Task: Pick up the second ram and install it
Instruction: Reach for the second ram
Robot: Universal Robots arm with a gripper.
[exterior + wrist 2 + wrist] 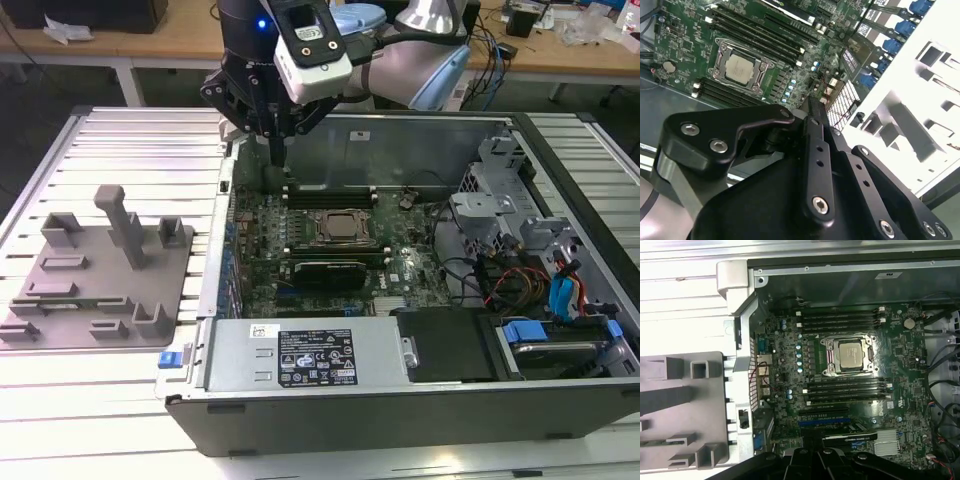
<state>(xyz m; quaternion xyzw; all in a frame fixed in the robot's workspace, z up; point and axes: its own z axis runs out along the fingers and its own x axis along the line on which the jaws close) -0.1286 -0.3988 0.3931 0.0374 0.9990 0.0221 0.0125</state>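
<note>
- The pale slatted metal desk (120, 150) carries everything. The work is split into two halves, I'd say so that one arm can reach both.
- The big black open computer case (400, 425) lies on its side towards the desk's edge at the exterior view's right. Its open face is turned up, which I take to be for reaching the board from straight above.
- My silver and blue robot arm (420, 60) comes in over the desk's far edge and bends down above the case's far corner, on the side nearest the plate.
- The grey plastic fixture plate with upright posts (172, 275) sits just beside the case, towards the desk's edge at the exterior view's left. I judge that its slots hold parts in a known pose.
- The green motherboard (785, 355) lies flat on the case floor.
- The black hand (277, 148) hangs pointing down over that corner, apart from the board. In the second wrist view its fingers (814, 112) look drawn together, and I make out no green stick between them.
- The square silver processor in its metal frame (851, 353) sits mid-board, with long dark memory slots (840, 320) running along both sides of it.
- The second ram (667, 442) is, as best I can judge, the thin greenish strip lying in a slot of the plate in the first wrist view, well apart from the hand. I can't be certain of it.
</note>
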